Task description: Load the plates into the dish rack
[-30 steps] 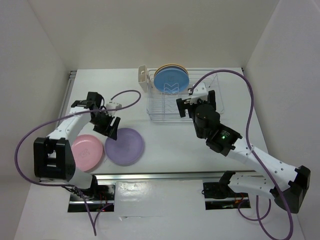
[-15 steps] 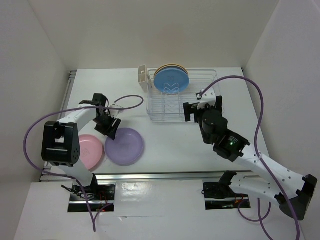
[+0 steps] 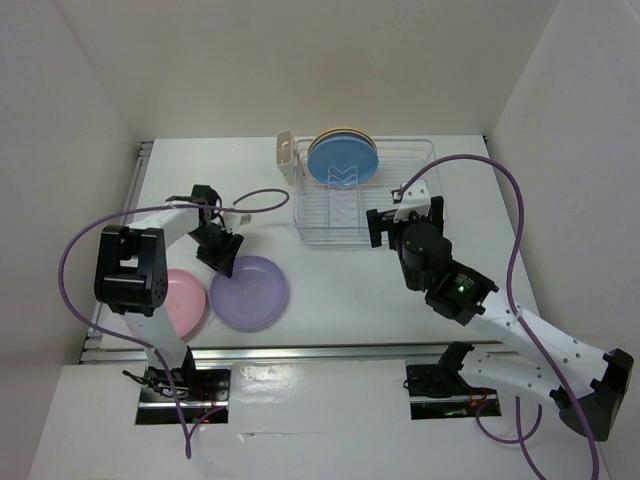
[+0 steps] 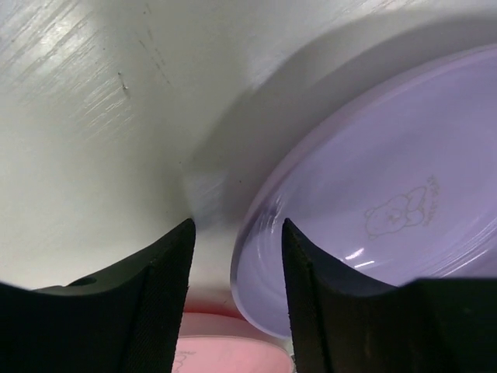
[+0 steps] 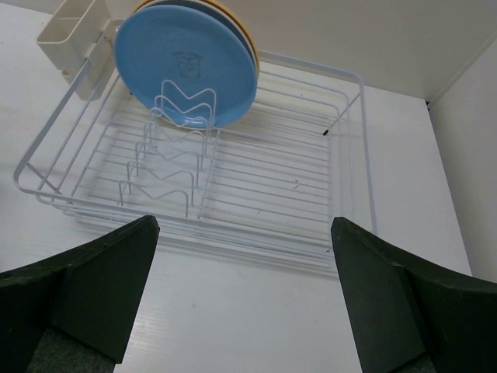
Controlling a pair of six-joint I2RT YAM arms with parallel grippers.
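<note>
The left gripper [image 4: 237, 229] sits low over the white table [image 3: 340, 290] with its two black fingers [image 4: 163, 295] a little apart. The rim of the round, shallow lilac purple plastic plate [image 4: 373, 202] lies in the gap between them, and neither finger clearly presses on it. That plate lies flat at the near left of the table, with a small bear print showing on its inner face in the left wrist view. Just to its left lies the pink plastic plate of the same shape [image 3: 180, 300], also flat, and the two rims meet or overlap. The left arm itself covers part of the pink plate in the top view. The right gripper [image 5: 245, 225] is spread wide and holds nothing. It hangs above bare table just in front of the white wire dish rack [image 5: 349, 140], well apart from both flat plates. The rectangular rack stands at the far middle of the table. At its left end, the round light blue plastic plate [image 5: 186, 66] stands upright in the slot wires. The rim of the yellow-orange plastic plate [image 5: 247, 39] shows close behind it. The small cream-white cutlery holder [image 5: 74, 31] hangs on the rack's left end, just beside the standing plates.
</note>
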